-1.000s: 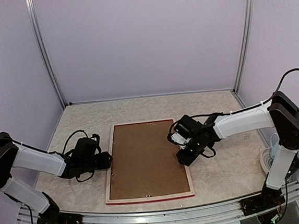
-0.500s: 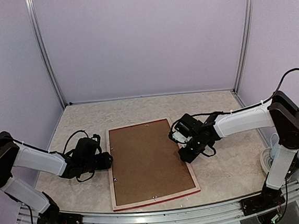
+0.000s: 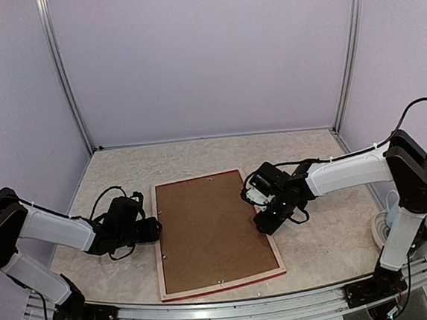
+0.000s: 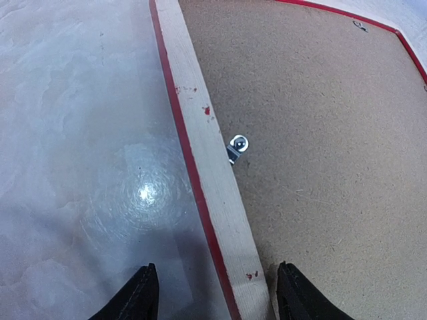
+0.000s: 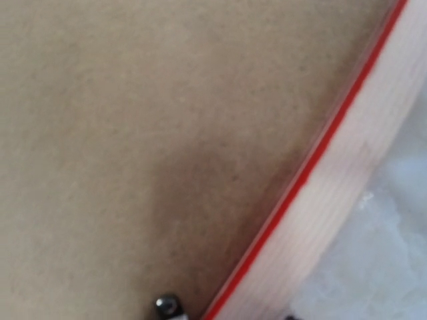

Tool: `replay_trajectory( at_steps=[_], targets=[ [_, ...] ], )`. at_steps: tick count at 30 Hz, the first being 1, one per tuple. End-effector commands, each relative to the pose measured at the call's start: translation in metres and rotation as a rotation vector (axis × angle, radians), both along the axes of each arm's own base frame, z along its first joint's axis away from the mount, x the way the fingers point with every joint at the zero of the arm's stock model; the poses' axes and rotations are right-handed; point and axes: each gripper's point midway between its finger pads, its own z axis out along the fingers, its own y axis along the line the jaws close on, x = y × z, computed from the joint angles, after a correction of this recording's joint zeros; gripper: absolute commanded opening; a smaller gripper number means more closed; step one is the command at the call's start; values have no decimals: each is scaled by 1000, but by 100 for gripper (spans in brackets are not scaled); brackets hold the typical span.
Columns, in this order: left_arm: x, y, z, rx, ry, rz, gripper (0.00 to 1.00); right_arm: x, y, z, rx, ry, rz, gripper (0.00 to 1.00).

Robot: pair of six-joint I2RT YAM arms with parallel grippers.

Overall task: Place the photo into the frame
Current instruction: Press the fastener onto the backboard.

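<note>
The frame [image 3: 158,240] lies face-down at bench [image 3: 325,240] ctr, with a brown backing board [image 3: 212,231] seated inside its rails. L tool [image 3: 154,229] at frame's 9 o'clock: jaws wide, straddling the rail, no grip. R tool [image 3: 262,217] at 3 o'clock edge; jaw state cannot be told.

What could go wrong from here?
1. Left fingers straddle the frame's left rail: closing there could drag or tilt the frame.
2. The backing board is still in, a metal tab turned over it; prying could bend the tab.
3. Right fingers sit low at the right rail and might shove the frame.
</note>
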Motion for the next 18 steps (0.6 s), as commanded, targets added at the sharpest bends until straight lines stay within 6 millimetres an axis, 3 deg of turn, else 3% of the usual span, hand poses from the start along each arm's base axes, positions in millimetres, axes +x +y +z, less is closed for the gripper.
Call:
replay_trajectory(
  at_steps=[1,8,14,18],
  targets=[
    [3,6,9,7,-33,18,63,3,1,27,53,-37,0,54],
    [3,9,23,-19,-80,29,78,7,-4,37,145,-53,-59,77],
    [2,8,35,-57,-116,25,98,10,-13,42,239,-68,-122,93],
    [1,4,36,-121,-112,2,99,7,-18,45,350,-46,-159,99]
  ],
)
